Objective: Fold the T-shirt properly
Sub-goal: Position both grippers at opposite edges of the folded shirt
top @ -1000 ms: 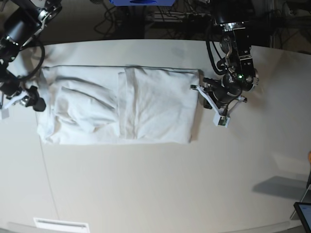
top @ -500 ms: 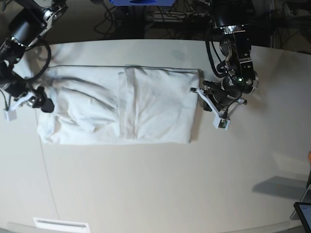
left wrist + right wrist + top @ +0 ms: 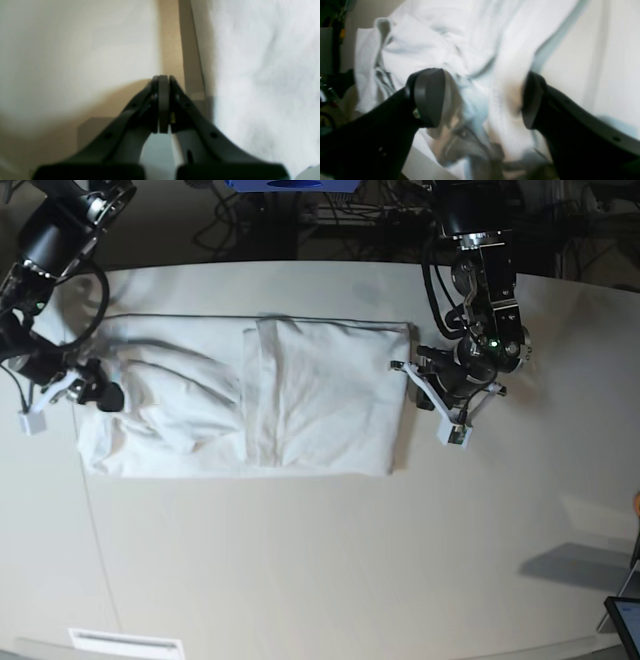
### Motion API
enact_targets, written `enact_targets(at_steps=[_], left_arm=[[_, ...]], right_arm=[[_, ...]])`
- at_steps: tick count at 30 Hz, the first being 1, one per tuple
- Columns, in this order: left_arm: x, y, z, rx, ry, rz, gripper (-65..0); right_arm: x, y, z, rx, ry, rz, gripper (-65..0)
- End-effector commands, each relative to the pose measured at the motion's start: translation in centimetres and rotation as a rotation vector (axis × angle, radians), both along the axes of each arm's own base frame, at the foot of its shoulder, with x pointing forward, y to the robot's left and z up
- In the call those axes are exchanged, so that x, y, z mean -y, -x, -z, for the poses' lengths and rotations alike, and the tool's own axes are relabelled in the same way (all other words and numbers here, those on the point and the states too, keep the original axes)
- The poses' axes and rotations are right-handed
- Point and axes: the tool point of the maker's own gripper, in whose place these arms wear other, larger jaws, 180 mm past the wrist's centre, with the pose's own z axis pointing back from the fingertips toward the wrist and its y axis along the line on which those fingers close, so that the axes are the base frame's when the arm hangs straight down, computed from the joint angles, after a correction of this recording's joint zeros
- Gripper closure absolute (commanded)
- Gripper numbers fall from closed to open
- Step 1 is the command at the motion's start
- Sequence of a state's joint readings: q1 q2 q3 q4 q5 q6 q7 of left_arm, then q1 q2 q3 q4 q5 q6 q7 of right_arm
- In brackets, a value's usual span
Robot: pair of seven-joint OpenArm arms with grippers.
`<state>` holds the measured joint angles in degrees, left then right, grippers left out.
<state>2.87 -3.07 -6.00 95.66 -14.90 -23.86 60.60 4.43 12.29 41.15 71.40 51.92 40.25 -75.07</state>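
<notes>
The T-shirt [image 3: 250, 395] lies partly folded on the surface [image 3: 330, 560]. The right claw [image 3: 482, 97] hangs spread wide over its rumpled end; the left claw [image 3: 163, 82] is pressed together, empty, beside its edge. Thin, limp fabric probably sags, so pinching a hem corner seems best.

Black arms, curved jaws, green light

Honestly nothing readable anywhere here, no labels, brands, numbers or signs that I can make out. Both wrist views are too blurry to show any print, and from above nothing on the worktop [image 3: 330, 560] carries lettering either.
</notes>
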Motion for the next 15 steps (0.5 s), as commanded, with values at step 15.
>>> enact_targets(at_steps=[15], left_arm=[[-0.2, -0.3, -0.3, 0.004, -0.01, -0.002, 0.0]], right_arm=[[-2.9, 0.3, 0.9, -0.019, -0.126, -0.046, -44.1]])
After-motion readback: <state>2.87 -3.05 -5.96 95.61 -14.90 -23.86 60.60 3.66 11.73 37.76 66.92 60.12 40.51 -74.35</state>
